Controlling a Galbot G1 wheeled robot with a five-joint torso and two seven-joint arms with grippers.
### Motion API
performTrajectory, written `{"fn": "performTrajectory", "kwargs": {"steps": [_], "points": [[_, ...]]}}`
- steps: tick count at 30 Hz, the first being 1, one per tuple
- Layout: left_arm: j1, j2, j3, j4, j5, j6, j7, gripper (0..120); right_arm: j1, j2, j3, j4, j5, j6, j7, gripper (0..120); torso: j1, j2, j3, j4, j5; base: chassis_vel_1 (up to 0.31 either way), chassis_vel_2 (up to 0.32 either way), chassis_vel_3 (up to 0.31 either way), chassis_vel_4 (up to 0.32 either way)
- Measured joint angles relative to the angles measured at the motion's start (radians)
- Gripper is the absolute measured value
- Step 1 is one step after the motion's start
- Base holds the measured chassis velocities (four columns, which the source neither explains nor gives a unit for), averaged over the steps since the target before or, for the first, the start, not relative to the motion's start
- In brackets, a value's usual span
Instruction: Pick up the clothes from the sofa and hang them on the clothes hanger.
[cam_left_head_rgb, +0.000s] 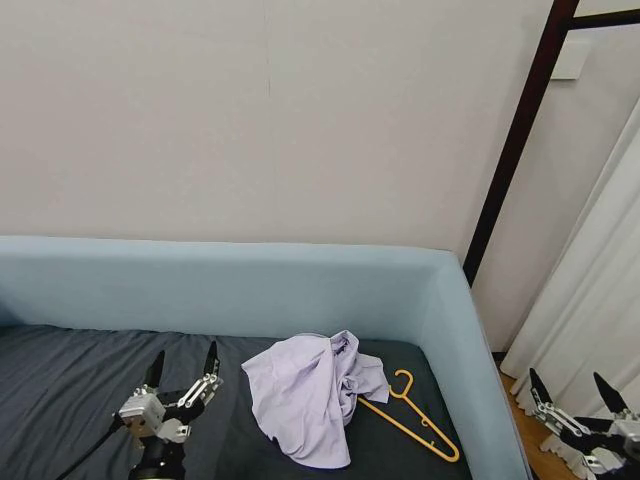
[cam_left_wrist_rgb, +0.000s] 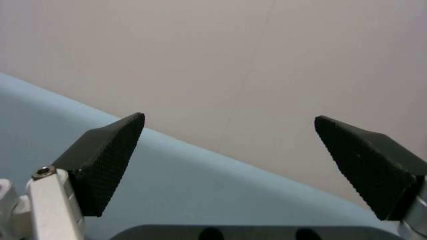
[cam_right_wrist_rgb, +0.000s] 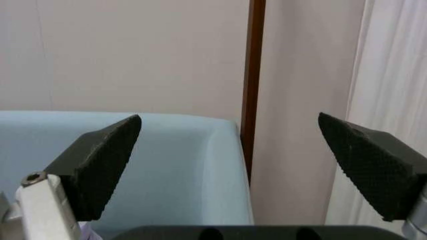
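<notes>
Left gripper (cam_left_head_rgb: 185, 358) hangs high over the seat (cam_left_head_rgb: 60, 380), fingers spread wide and holding nothing, pointing up toward the backrest. The shirt (cam_left_head_rgb: 305, 395), pale lilac and crumpled in a heap, lies on the seat just to that gripper's right, with a strip of bare dark cushion between them. An orange hanger (cam_left_head_rgb: 415, 418) lies flat beside the shirt, one end touching its right edge, the hook turned toward the backrest. It sits between the shirt and the armrest (cam_left_head_rgb: 460, 340) of the light blue sofa (cam_left_head_rgb: 250, 265). Past that armrest, over the floor (cam_left_head_rgb: 515, 400), the right gripper (cam_left_head_rgb: 567, 382) is also spread and empty; the armrest stands between it and the hanger. A dark pole (cam_left_head_rgb: 515, 140) leans up behind the sofa's corner, with a white curtain (cam_left_head_rgb: 590, 300) beside it and a plain wall (cam_left_head_rgb: 250, 110) behind.
</notes>
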Motion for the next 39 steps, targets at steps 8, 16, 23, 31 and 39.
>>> {"fn": "performTrajectory", "kwargs": {"steps": [8,16,23,31,39], "points": [[-0.012,-0.006,-0.009,0.052,0.011,0.024,0.005,100,0.026,-0.034,-0.011,-0.012,0.007,-0.014,0.019,100,0.0,0.0,0.0,-0.0004,-0.0003,0.0,0.0,0.0,0.0],[-0.019,0.008,-0.003,0.058,0.01,0.011,0.005,100,0.02,-0.017,-0.025,0.001,0.012,-0.011,0.016,100,0.0,0.0,0.0,-0.0004,-0.0003,0.0,0.0,0.0,0.0],[-0.012,0.014,-0.002,0.06,0.017,0.002,0.005,100,0.018,-0.019,-0.022,0.007,0.008,-0.012,0.016,100,0.0,0.0,0.0,-0.0003,-0.0003,0.0,0.0,0.0,0.0],[0.011,0.02,-0.007,0.031,0.016,0.0,0.003,100,0.022,-0.02,-0.025,0.031,0.008,-0.022,0.018,100,0.0,0.0,0.0,-0.0002,-0.0003,0.0,0.0,0.0,0.0],[0.005,0.071,-0.014,0.045,-0.006,0.011,-0.002,100,0.023,-0.034,-0.03,0.083,0.058,-0.066,0.051,100,0.0,0.0,0.0,-0.0003,-0.0003,0.0,0.0,0.0,0.0]]}}
